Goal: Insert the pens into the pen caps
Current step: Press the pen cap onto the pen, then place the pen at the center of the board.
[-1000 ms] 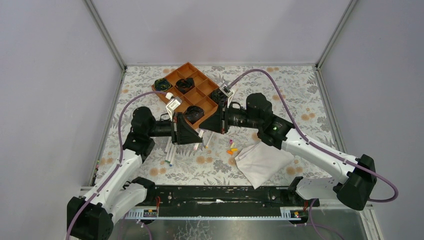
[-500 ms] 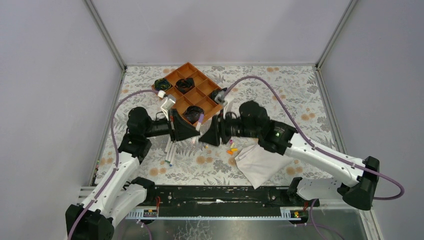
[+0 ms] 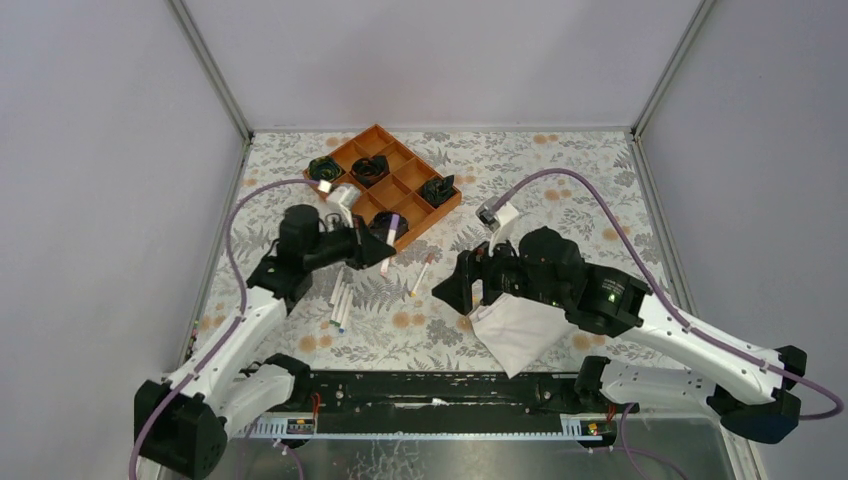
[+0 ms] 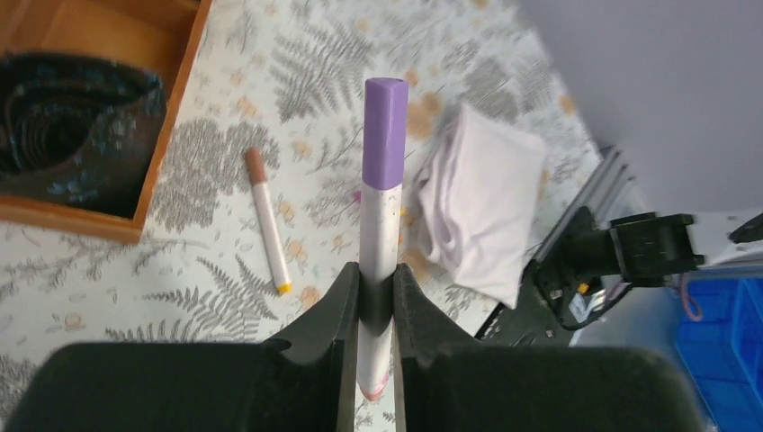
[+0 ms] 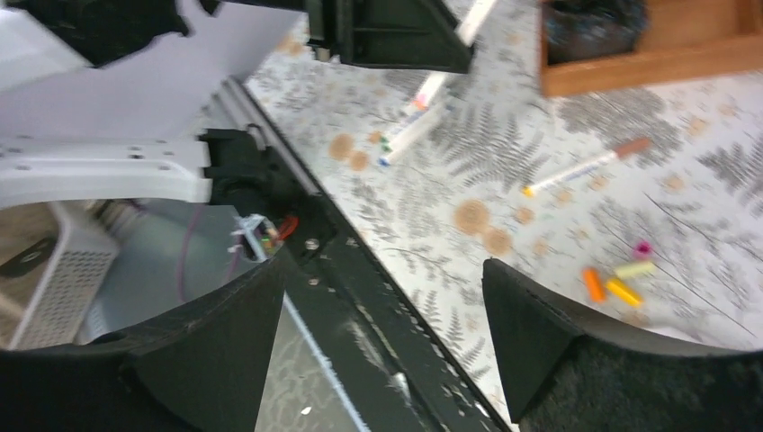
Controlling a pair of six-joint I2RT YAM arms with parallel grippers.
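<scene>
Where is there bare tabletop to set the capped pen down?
Bare: far right, between the tray and the side wall; also the near strip between the grouped pens and the cloth. Crowded: mid-table, around the loose pen and caps.

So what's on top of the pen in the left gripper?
A purple cap sits on the pen clamped in the left gripper. The tip under it is hidden.

top view looks down from high at the near side, taking in the whole table (image 3: pixel 560 190). left wrist view sits close behind the left gripper (image 4: pixel 378 279), facing right and slightly near. right wrist view faces left, high over the table. all three share the loose pen (image 3: pixel 422 272) by the tray (image 3: pixel 375 128).
</scene>
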